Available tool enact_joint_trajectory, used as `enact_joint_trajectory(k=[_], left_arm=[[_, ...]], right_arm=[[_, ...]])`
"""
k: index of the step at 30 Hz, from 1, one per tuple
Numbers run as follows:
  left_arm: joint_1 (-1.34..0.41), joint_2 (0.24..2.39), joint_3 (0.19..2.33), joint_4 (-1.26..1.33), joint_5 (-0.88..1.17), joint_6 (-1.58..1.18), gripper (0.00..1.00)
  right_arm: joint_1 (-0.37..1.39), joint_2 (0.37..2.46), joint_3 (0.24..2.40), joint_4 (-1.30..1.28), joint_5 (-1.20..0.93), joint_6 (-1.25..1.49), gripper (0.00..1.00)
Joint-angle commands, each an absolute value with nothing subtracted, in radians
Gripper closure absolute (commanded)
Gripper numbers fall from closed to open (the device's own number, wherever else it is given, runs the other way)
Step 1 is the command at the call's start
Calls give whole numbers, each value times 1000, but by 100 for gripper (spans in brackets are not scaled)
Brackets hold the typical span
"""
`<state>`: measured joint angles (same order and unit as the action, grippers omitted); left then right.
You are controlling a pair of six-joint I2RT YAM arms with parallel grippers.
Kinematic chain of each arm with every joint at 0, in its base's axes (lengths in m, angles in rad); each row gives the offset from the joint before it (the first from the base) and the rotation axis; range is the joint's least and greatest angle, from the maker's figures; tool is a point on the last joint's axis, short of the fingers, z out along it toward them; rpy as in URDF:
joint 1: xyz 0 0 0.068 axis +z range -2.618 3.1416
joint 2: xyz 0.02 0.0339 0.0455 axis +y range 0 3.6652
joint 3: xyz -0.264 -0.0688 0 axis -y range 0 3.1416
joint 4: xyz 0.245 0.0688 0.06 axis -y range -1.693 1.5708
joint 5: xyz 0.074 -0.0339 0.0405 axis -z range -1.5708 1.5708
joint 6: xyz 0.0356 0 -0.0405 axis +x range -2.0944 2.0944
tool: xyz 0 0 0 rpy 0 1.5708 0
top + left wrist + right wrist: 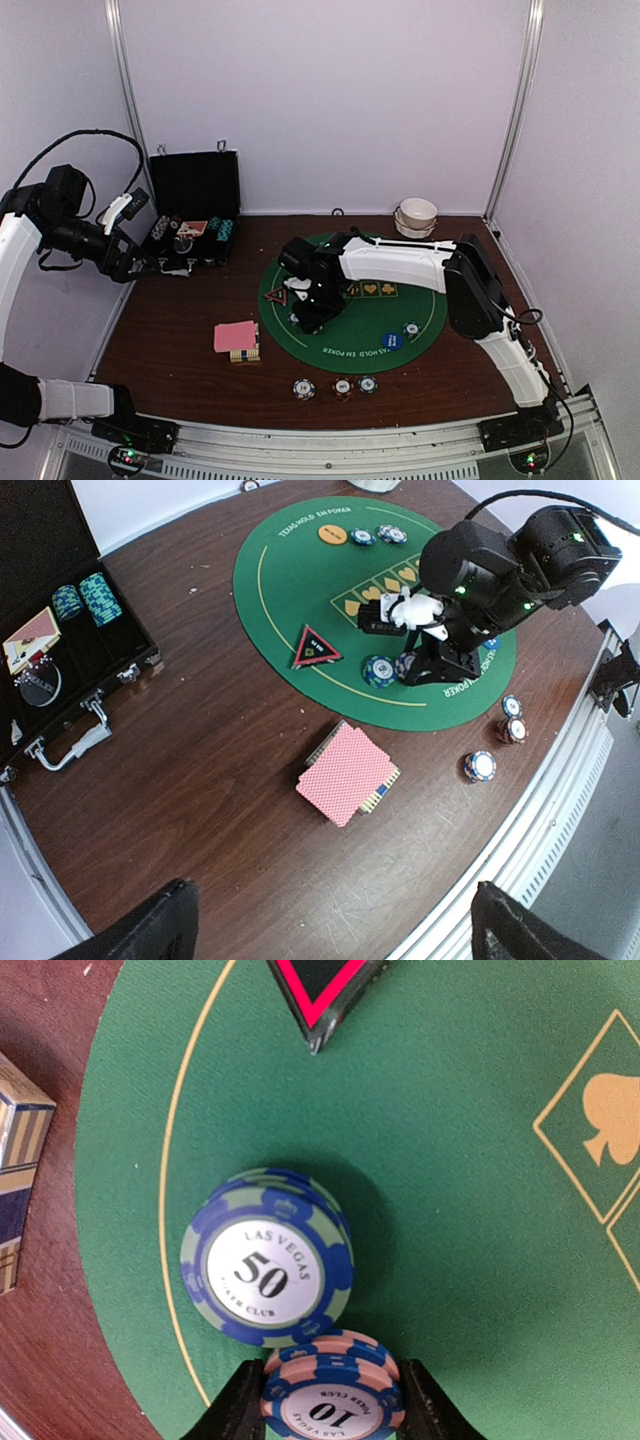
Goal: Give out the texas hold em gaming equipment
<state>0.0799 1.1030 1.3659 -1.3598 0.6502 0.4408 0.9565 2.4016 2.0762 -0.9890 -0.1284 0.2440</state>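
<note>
Marker (322,990) tip toward 50 chip (268,1270) — right fingers (238,1415) clamp 10 chips (330,1395).

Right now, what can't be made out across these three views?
- Right wrist view: the 10 chip stack in the right gripper is cut off by the bottom edge, so its height is uncountable.
- Same view: the red triangular button is cut off by the top edge.
- Top view: that grip is hidden under the arm's own wrist.
- Top view: the front chip stacks are too small to read values.
- Left wrist view: the case is cut off by the left edge.
</note>
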Motion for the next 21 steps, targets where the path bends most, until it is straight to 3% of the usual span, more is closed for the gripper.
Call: enact_joint_trajectory(k=[1, 7, 12, 21], left_arm=[[87, 1098, 1373, -1351, 666, 459, 2], [87, 1094, 1372, -1351, 658, 460, 2], [87, 1092, 1368, -1351, 662, 459, 2], [87, 1081, 1371, -1351, 654, 459, 3]], right_arm=[[959, 2418, 2087, -945, -132, 266, 66], [959, 2431, 2096, -953, -135, 268, 51], [960, 2422, 2101, -974, -119, 259, 32], [997, 2276, 2071, -1016, -51, 236, 30]])
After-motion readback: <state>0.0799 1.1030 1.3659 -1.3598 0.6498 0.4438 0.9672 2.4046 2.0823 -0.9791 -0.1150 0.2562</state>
